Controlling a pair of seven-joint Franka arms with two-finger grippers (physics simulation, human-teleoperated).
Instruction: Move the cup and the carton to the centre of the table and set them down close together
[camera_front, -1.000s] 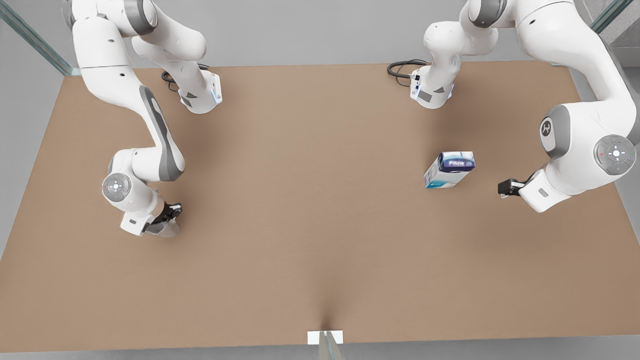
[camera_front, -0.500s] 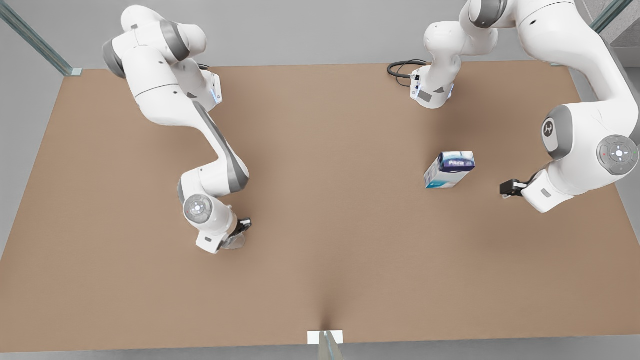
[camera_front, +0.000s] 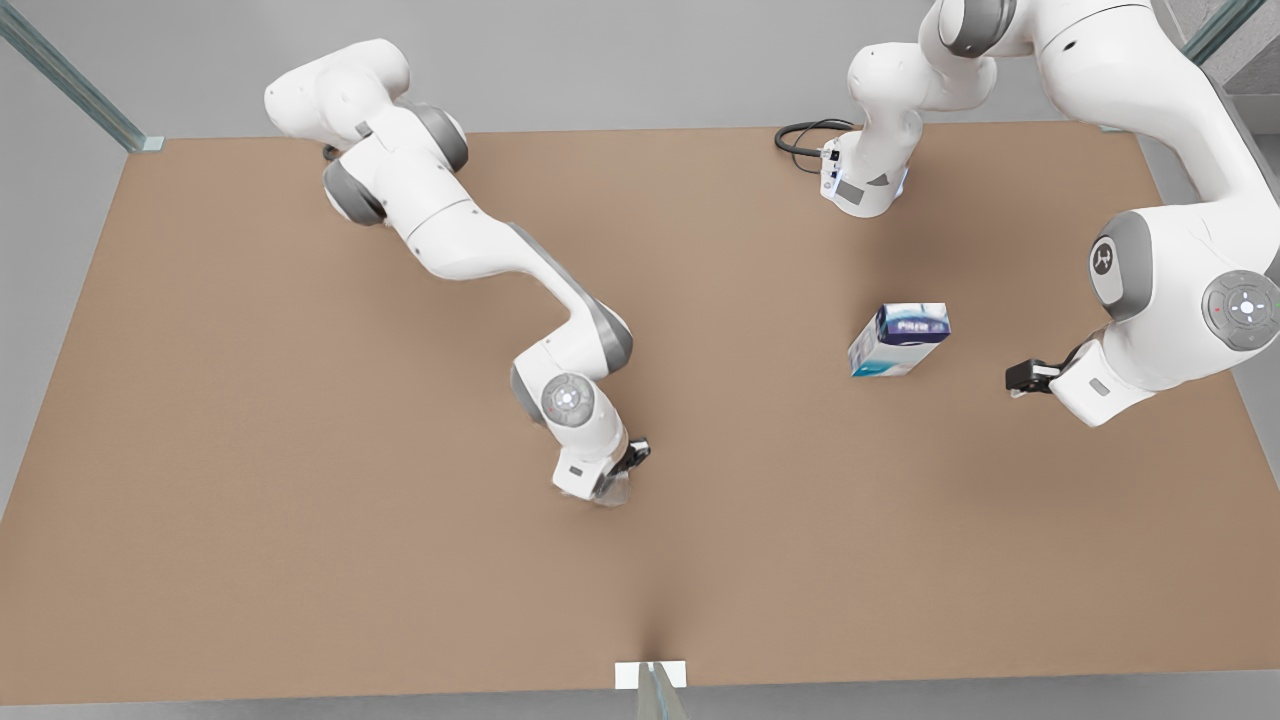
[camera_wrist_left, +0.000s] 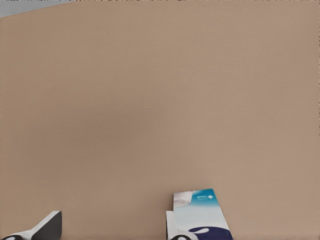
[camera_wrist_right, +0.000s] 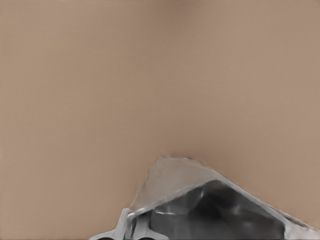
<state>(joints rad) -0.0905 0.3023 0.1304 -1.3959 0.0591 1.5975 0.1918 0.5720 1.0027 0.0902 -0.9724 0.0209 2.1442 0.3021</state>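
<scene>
Quick update from the remote desk. My right gripper (camera_front: 622, 472) is clamped on the cup (camera_front: 612, 491), and over the last sec that arm has swung it from way out on the front view's left to roughly mid-table, a bit toward the near edge. In the right wrist view the cup (camera_wrist_right: 200, 200) sits tucked at the fingers with bare table (camera_wrist_right: 150, 75) beyond it. I can't tell if it's touching down yet or hanging just above the surface. So imo the cup half of the job is close to done — what's left is the release.

The carton (camera_front: 898, 339) hasn't budged: upright, tilted a little in plan, well off to the front view's right of centre. My left gripper (camera_front: 1016, 377) hangs just beside it on the right, not touching, and has barely crept in that sec. Its fingers (camera_wrist_left: 47, 227) are spread, with the carton (camera_wrist_left: 200, 215) sitting ahead. That arm's basically waiting, so the carton's pickup and carry are all to come.

Count: 1 cup, 1 carton, 2 arms, 1 table (camera_front: 250, 400) — nothing else on it besides a cable (camera_front: 800, 135) by the far arm base.
</scene>
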